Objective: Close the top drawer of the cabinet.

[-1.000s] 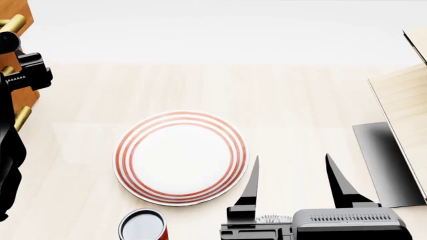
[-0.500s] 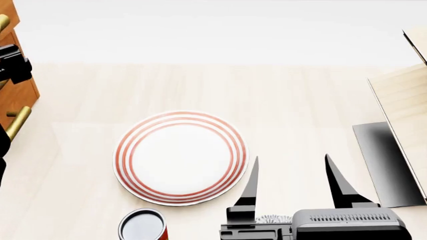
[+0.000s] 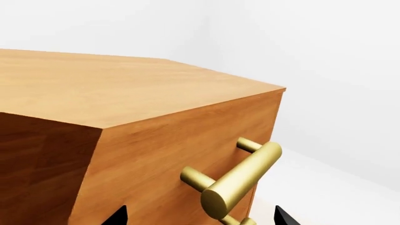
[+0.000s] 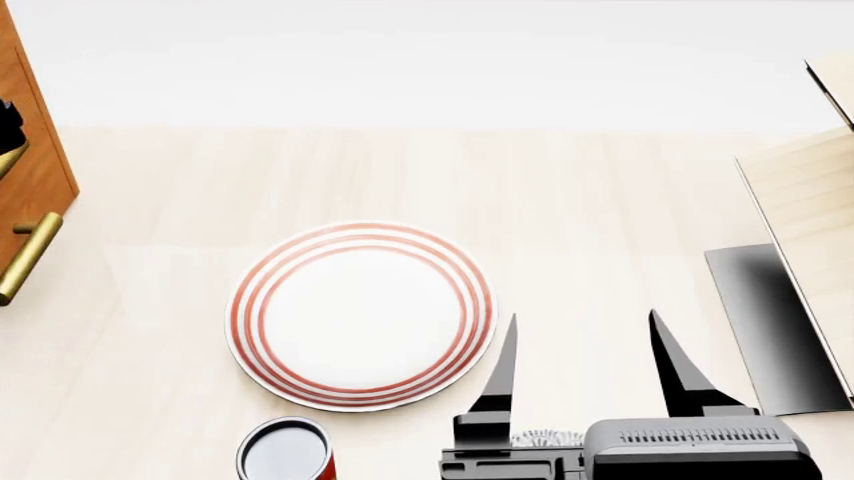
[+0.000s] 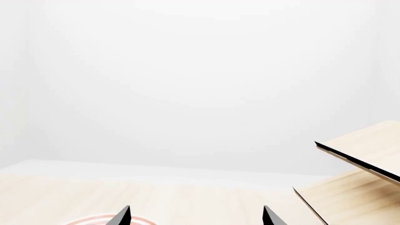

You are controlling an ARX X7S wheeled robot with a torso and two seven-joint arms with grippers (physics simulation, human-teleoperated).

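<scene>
Since a second ago the left arm has left the head view almost entirely: only a dark sliver remains at the cabinet [image 4: 30,150], where earlier its black bulk covered the cabinet's front. The plate, the can and the right gripper have not moved.

In the left wrist view the cabinet fills the scene, and the top drawer [image 3: 181,154] shows its flat front flush with the cabinet's corner, with no gap visible. Its brass bar handle [image 3: 240,180] stands out on two posts. The left gripper [image 3: 198,216] sits just in front of that handle with its two dark tips spread wide either side, holding nothing.

One plate [image 4: 360,316] with red rings lies on the pale table [image 4: 587,200], to the right of the cabinet. One red can [image 4: 286,450] stands just below the plate. One lower handle [image 4: 27,258] shows on the cabinet's front. Pale slanted panels [image 4: 807,200] on a black base stand well apart from the cabinet, at the far right.

The right gripper [image 4: 587,370] hangs right of the plate, its fingers wide apart and empty.
</scene>
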